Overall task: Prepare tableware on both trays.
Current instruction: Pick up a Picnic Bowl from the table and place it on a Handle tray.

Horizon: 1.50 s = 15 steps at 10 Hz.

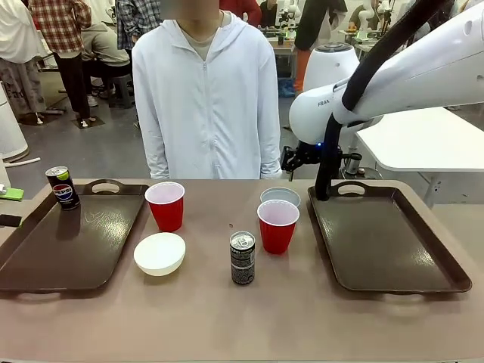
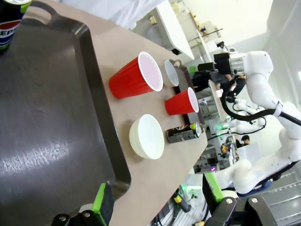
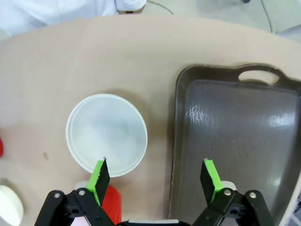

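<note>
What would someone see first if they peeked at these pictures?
Probably the bright red cups in the middle of the table: the left cup and the right cup, standing between two dark trays. Then the big white right arm reaching in by the right tray, its pincer open above a white bowl's edge. One can stands on the left tray.

Your right arm enters from the right side, its wrist bent downward. Your right gripper points almost straight down, jaws spread wide, with nothing between the green pads. Your left gripper is also spread wide and empty, and looks out at a slant.
</note>
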Available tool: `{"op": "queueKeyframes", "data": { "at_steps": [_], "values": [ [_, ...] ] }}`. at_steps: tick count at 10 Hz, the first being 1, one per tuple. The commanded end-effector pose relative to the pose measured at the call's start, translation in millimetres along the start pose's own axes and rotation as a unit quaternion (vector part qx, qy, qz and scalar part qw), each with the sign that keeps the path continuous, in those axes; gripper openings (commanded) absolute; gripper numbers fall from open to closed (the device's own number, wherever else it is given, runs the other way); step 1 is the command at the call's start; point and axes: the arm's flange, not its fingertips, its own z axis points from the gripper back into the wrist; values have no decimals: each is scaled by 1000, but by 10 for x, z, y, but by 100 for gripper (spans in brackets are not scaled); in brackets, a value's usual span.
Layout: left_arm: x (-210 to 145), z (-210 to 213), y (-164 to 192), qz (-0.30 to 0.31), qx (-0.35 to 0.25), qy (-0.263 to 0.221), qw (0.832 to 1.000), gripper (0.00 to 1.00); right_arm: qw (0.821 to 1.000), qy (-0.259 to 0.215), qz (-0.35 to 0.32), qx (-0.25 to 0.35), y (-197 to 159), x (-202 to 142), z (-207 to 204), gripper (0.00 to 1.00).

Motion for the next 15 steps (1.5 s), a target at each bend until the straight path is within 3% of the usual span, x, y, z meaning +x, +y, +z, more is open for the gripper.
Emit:
{"op": "queueKeyframes", "data": {
  "at_steps": [1, 2, 5, 8, 11, 14, 15],
  "values": [
    [-6, 18, 5, -3, -2, -2, 1000, 100, 999, -33, -36, 21, -44, 56, -67, 100],
    [-6, 18, 5, -3, -2, -2, 1000, 100, 1000, 0, 0, 0, 0, 0, 0, 100],
    [-6, 18, 5, -3, -2, -2, 1000, 100, 1000, -10, -10, 5, -38, 37, 8, 100],
    [-6, 18, 5, -3, -2, -2, 1000, 100, 1000, -1, 9, -16, 63, 4, -532, 100],
    [-6, 18, 5, -3, -2, -2, 1000, 100, 1000, 5, 20, 3, 83, 0, -715, 100],
    [-6, 18, 5, -3, -2, -2, 1000, 100, 999, -4, 33, 4, 137, -43, -726, 67],
    [-6, 18, 5, -3, -2, -2, 1000, 100, 999, -4, 34, 4, 138, -41, -714, 61]
  ]
}}
